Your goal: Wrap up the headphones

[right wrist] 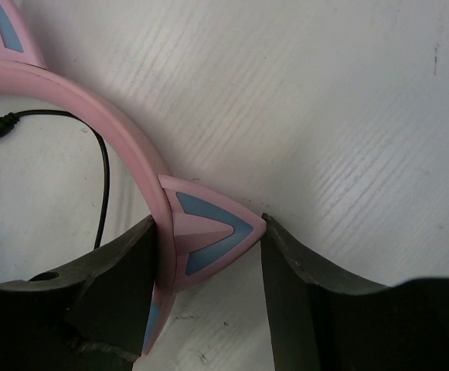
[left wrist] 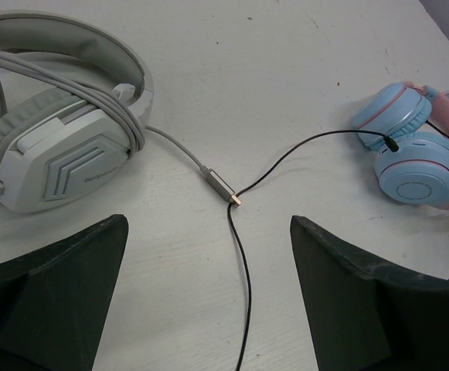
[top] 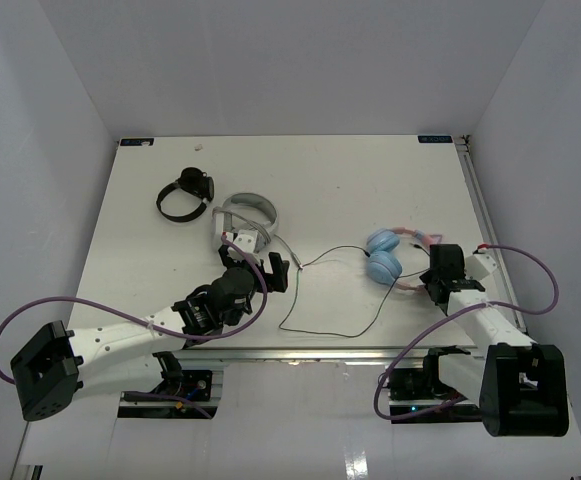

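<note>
The headphones (top: 383, 258) lie on the right of the table, with light blue ear cups (left wrist: 409, 154) and a pink cat-eared headband (right wrist: 93, 100). Their thin dark cable (top: 330, 330) loops across the table towards the left. My right gripper (top: 432, 278) is at the headband. In the right wrist view its jaws (right wrist: 207, 219) press on either side of one pink cat ear (right wrist: 209, 232). My left gripper (top: 273, 272) hovers wide open well above the table, beside the cable (left wrist: 243, 294), which lies to the right of its fingers (left wrist: 209, 220).
Grey-white headphones (top: 245, 220) lie just beyond my left gripper, and their grey plug (left wrist: 222, 188) rests across the dark cable. Small black headphones (top: 185, 195) sit at the far left. The table's front edge runs just below the cable loop.
</note>
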You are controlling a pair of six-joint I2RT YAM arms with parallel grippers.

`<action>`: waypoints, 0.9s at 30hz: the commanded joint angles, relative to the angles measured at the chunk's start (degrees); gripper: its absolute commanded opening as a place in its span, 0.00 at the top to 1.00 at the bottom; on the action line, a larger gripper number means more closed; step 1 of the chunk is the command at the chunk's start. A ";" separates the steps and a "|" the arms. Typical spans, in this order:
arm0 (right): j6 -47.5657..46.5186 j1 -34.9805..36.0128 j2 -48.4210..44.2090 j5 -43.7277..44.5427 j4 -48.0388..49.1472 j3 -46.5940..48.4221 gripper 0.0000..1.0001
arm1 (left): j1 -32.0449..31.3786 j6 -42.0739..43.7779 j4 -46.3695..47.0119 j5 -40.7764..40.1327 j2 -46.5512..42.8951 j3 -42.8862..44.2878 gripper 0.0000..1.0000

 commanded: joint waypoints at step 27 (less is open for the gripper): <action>-44.87 11.51 -1.06 -38.07 8.15 30.90 0.92 | 0.09 16.43 -36.45 13.70 15.59 51.68 0.13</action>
